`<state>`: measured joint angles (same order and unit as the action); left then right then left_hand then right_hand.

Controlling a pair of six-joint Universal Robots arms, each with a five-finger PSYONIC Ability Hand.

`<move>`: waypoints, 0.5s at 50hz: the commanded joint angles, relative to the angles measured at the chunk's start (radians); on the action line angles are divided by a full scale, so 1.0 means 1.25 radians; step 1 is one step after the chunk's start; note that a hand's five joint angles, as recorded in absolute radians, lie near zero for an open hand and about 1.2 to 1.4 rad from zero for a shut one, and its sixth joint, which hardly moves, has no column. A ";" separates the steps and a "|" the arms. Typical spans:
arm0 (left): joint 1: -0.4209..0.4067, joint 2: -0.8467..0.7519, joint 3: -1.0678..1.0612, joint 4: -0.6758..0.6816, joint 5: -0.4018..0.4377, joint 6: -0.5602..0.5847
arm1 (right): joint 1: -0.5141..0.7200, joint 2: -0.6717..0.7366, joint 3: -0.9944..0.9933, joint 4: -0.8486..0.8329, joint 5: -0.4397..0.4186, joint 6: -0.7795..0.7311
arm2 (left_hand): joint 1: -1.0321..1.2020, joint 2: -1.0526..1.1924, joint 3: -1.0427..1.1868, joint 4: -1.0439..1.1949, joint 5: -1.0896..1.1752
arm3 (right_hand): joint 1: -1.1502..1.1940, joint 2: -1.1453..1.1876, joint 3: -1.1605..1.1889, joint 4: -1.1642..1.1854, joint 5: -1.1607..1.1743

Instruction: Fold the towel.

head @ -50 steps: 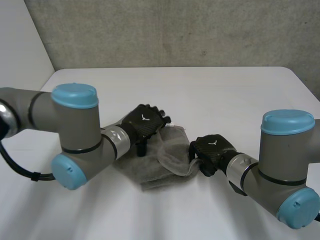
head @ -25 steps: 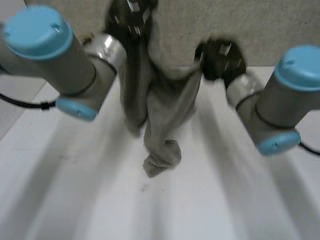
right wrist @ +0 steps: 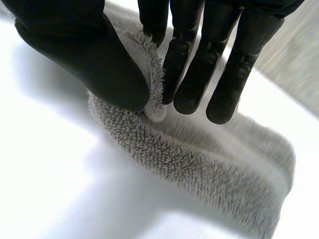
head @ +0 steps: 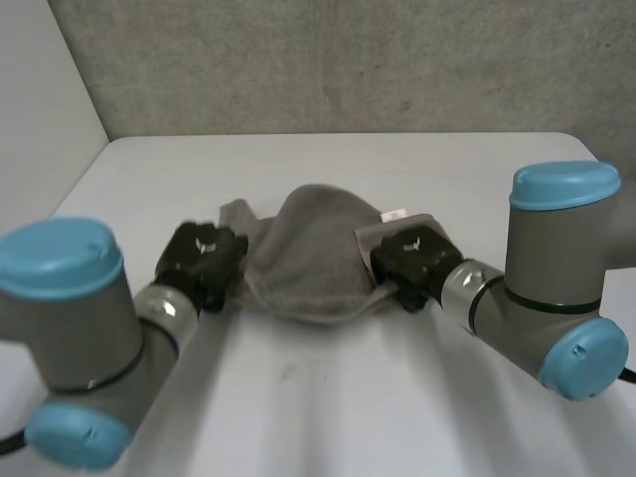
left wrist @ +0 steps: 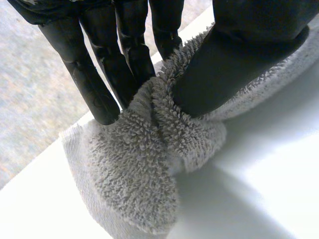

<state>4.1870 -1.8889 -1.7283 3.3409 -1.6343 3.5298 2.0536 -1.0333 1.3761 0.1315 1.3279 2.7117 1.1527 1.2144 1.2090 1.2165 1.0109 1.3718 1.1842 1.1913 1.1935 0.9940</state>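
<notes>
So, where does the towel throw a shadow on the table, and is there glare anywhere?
Left wrist view: the towel throws a soft grey shadow on the table beside it, no hard glare. Right wrist view: a pale shadow runs along the towel's edge, table very bright. Head view: a faint shadow under the towel's near edge.

The towel (head: 313, 253) is partly hidden — pinched under left hand (head: 202, 260) and right hand (head: 410, 256).
</notes>
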 commanded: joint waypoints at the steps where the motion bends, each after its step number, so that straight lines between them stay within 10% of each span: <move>1: -0.010 0.100 -0.069 0.000 -0.003 0.000 | -0.032 -0.003 0.020 -0.012 -0.003 0.054 | 0.195 0.146 0.150 0.144 0.169 | -0.186 -0.036 -0.042 -0.044 -0.024; 6: -0.007 0.146 -0.058 -0.004 -0.003 0.004 | -0.033 -0.048 0.051 -0.027 -0.024 0.114 | 0.195 0.146 0.150 0.144 0.169 | -0.707 -0.557 -0.562 -0.564 -0.544; 18: 0.017 0.242 -0.062 -0.006 0.001 0.010 | -0.061 -0.086 -0.003 -0.032 -0.122 0.081 | 0.195 0.146 0.150 0.144 0.169 | -0.811 -0.661 -0.667 -0.668 -0.648; 25: 0.026 0.251 -0.117 -0.004 0.002 0.008 | -0.071 -0.017 -0.091 -0.028 -0.177 -0.226 | 0.195 0.146 0.150 0.144 0.169 | -0.762 -0.612 -0.618 -0.619 -0.599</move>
<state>4.2091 -1.5837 -1.8147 3.3345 -1.6338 3.5421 1.9705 -1.1263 1.3549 0.0944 1.1616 2.7213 1.1528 1.2144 1.2105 1.2167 1.0109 0.3815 0.3917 0.3750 0.3627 0.1859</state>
